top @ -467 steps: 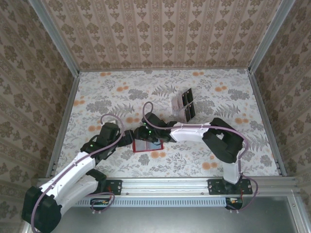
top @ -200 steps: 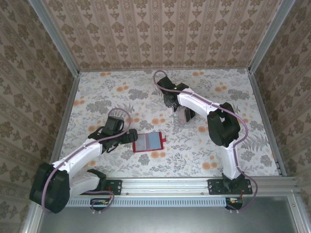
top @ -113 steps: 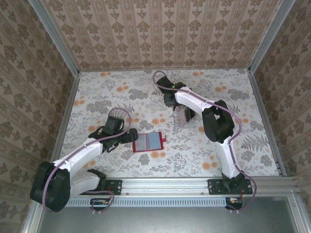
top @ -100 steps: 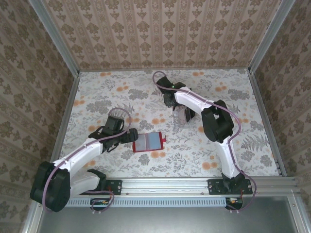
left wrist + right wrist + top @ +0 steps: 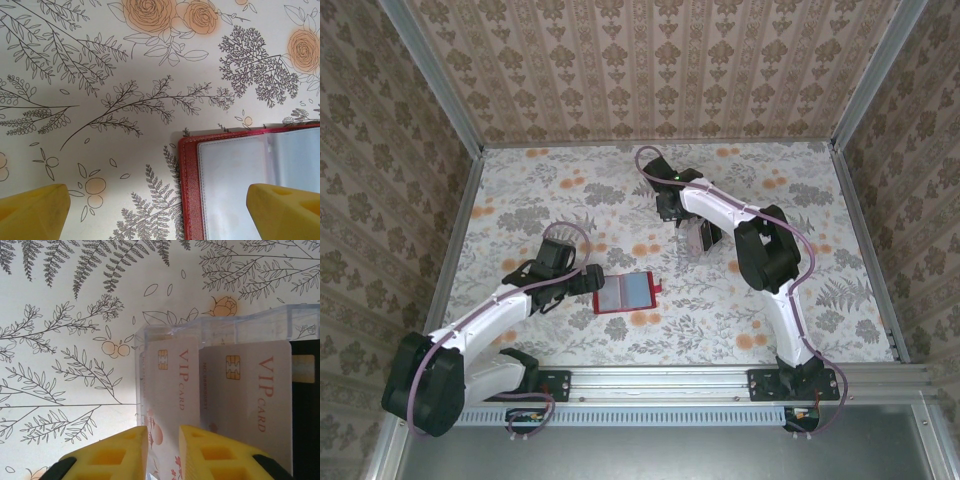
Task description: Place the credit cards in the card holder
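Note:
The red card holder (image 5: pixel 625 293) lies open on the table, its clear inner pockets (image 5: pixel 235 190) facing up. My left gripper (image 5: pixel 592 285) hangs at its left edge, open wide (image 5: pixel 157 205), with one fingertip (image 5: pixel 280 210) over the pocket and the other over bare table. The credit cards stand in a clear rack (image 5: pixel 706 235) further back. My right gripper (image 5: pixel 688 228) points down at them. In the right wrist view its jaws (image 5: pixel 163 432) stand narrowly apart over the near end of a pale "VIP" card (image 5: pixel 172 375). A second pale card (image 5: pixel 250 390) and a dark one (image 5: pixel 306 405) stand beside it.
The clear plastic rack (image 5: pixel 250 320) sits on the flowered tablecloth at the back middle. Wallpapered walls and metal rails (image 5: pixel 865 250) bound the table. The right arm arches over the table's right half.
Since the earliest frame my right arm has swung from the card holder back to the rack. Over the last second its jaws have narrowed a little. The left arm has stayed put.

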Robot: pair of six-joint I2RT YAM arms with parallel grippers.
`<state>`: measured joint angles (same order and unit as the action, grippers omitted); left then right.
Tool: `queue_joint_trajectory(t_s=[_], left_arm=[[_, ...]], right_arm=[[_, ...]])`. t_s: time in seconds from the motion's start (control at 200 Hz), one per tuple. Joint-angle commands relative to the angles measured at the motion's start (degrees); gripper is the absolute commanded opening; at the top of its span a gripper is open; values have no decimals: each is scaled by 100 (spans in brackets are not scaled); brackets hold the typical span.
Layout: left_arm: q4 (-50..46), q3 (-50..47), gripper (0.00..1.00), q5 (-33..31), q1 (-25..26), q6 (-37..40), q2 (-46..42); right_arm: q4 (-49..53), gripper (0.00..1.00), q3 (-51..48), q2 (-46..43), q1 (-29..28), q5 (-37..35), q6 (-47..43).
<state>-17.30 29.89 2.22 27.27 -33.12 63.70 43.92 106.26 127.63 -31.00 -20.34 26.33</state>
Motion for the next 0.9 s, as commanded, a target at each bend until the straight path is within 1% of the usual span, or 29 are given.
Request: queue_joint_trajectory(t_s=[0.0,0.16,0.275,0.325,0.62,0.895], left_arm=[[58,34,100,52,-37,87,-25],[111,10,100,59,-38,79,10],[161,0,100,72,-52,70,62],[165,21,100,79,-50,69,80],[185,13,100,97,-82,104,125],[179,4,100,125,-81,96,110]], right_arm=[[-14,28,-15,-164,31,40,31],[-164,33,-152,-461,33,-27,-12],[-46,40,-27,-433,33,-199,-120],[48,42,76,-347,33,-275,-174],[366,43,437,101,33,-486,-297],[529,43,659,397,31,-532,-344]])
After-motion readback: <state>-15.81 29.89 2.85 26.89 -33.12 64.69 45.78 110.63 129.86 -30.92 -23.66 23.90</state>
